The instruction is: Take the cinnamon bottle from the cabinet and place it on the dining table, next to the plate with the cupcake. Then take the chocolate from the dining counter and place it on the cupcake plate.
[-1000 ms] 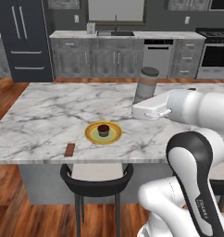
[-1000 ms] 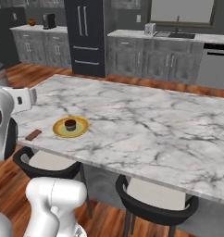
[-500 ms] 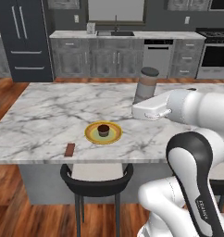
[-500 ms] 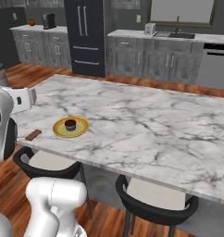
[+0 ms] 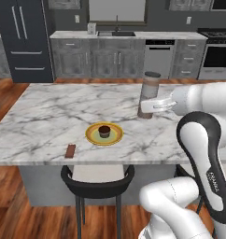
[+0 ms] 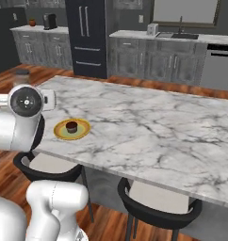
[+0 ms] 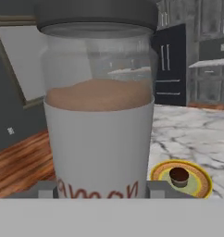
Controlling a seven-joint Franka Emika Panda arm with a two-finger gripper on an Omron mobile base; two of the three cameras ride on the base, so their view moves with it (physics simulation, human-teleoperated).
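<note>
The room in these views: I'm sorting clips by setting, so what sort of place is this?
A rendered home kitchen, it seems: a long marble island with black stools, a dark fridge, grey cabinets with a sink, and a stove along the back wall.

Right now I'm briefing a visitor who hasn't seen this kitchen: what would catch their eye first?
The white arm's gripper holding the cinnamon bottle upright over the marble dining table, right of the yellow plate. The plate carries a small dark cupcake, and a chocolate bar lies near the table's front edge, left of the plate.
</note>
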